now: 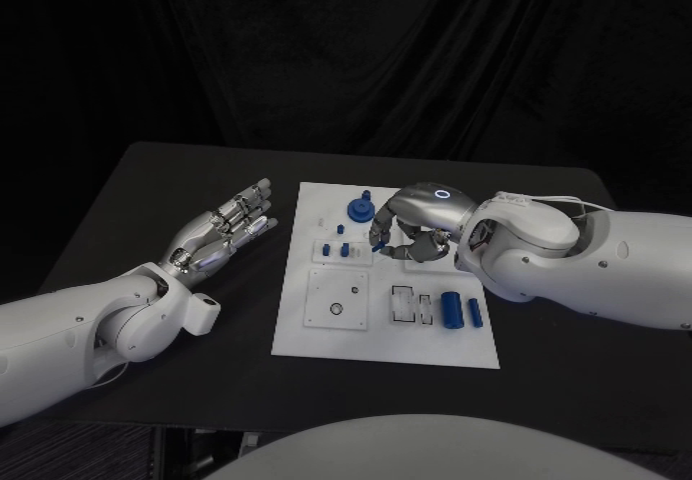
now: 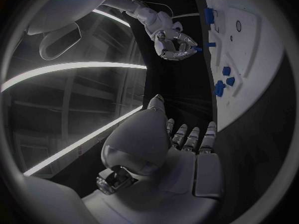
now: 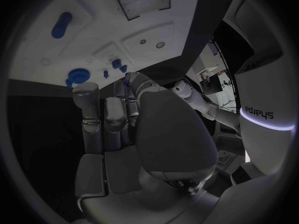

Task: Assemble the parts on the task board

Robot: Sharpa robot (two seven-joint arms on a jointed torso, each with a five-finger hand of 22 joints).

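One black table (image 1: 159, 190), one white task board (image 1: 325, 335) in the middle of it, long side running away from the robot. Two arms, two hands. Left hand (image 1: 231, 225) was off the board on its left, well above the table, palm up, fingers apart and fairly straight, nothing in it; the left wrist view (image 2: 187, 149) showed the same, fingers extended toward the board edge (image 2: 261, 50). Right hand (image 1: 411, 225) was over the far half of the board, fingers curled down and in, with a small blue part (image 1: 379, 243) at the fingertips; from the left wrist view it (image 2: 174, 42) looked pinched on that part (image 2: 197, 49), though how firm the contact was I couldn't tell. Blue parts I could count on the board: one round disc with a peg (image 1: 359, 209) at the far end, three small pegs (image 1: 336, 249) near the middle, two cylinders (image 1: 451, 310) lying side by side in the near-right tray. Near-left plate had a ring mark (image 1: 336, 310). Right hand and forearm covered the far-right section of the board, so anything under there was hidden. In the right wrist view the palm (image 3: 168, 134) blocked the fingertips.
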